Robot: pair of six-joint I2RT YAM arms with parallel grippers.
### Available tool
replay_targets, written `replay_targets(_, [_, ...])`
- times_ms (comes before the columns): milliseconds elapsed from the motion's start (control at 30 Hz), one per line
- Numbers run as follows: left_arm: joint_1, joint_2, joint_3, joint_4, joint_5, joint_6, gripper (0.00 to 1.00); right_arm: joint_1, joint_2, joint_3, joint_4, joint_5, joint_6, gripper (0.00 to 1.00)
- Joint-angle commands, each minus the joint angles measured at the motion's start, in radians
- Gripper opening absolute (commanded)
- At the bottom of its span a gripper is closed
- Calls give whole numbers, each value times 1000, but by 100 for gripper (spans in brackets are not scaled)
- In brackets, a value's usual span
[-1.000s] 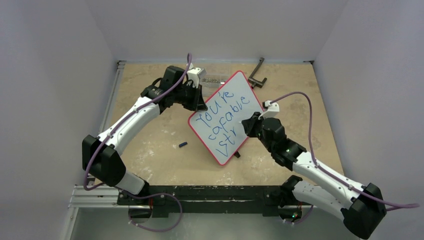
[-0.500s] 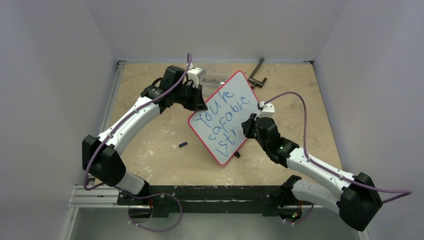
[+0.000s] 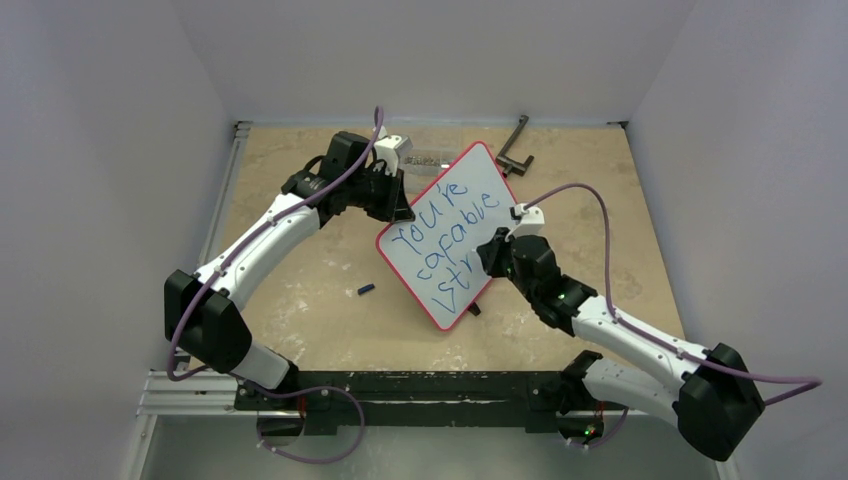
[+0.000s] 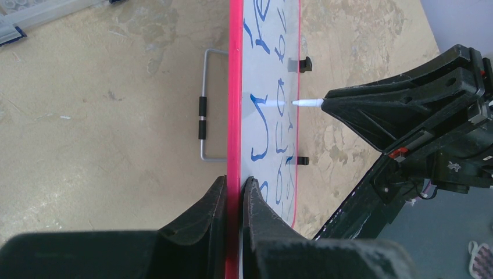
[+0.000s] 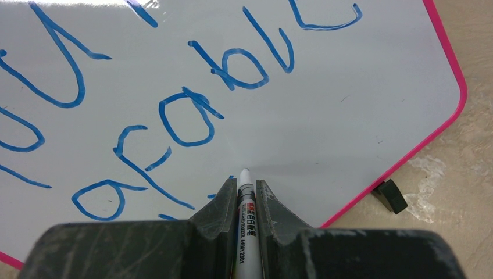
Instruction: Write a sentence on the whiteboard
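The whiteboard [image 3: 480,165] stands on edge near the middle of the table [image 3: 300,300], turned diagonally, its red frame resting on small black feet, one foot [image 5: 390,196] showing under its lower corner. The sentence [image 3: 445,237] runs across it in slanted blue lines; I can read "You're", "capable" and, below that, "Str". My right gripper [image 5: 244,183] is clamped on a white marker [image 5: 246,221], and the marker's tip sits at the board's surface just under "capable", seemingly touching it. The marker's barrel carries a red and black label with small print that I cannot read with confidence. My right arm reaches low from its base, forearm angled up and left toward the board face. My left gripper [image 4: 235,181] is pinched tight on the whiteboard's red frame at its far left edge, one finger on each face. My left arm arcs forward with its elbow bent and its wrist turned right. A small dark marker cap [image 3: 366,290] lies on the table left of the board, and a black bracket [image 3: 515,145] lies at the far edge.
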Motion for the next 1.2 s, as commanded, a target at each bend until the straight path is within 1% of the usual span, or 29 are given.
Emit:
replay_targets(0, [3,-26,-1,-47,-115,69,0,-2,-27,-23,21,-11,-15,0])
replay_targets(233, [3,-27,-1,-45,-114,67,0,-3,-48,-67,12,-20,28,0])
replay_targets(467, [3,-29,-1,-47,-113,67,0,-2,-28,-59,2,-27,30,0])
replay_targets(667, [4,-29,-3,-44,-114,67,0,-2,-18,-57,-27,35,54,0])
replay_targets(833, [4,-31,-3,-44,-114,67,0,-2,11,-25,-47,87,64,0])
replay_targets(1167, [3,-31,-4,-45,-112,67,0,-3,62,75,-36,101,32,0])
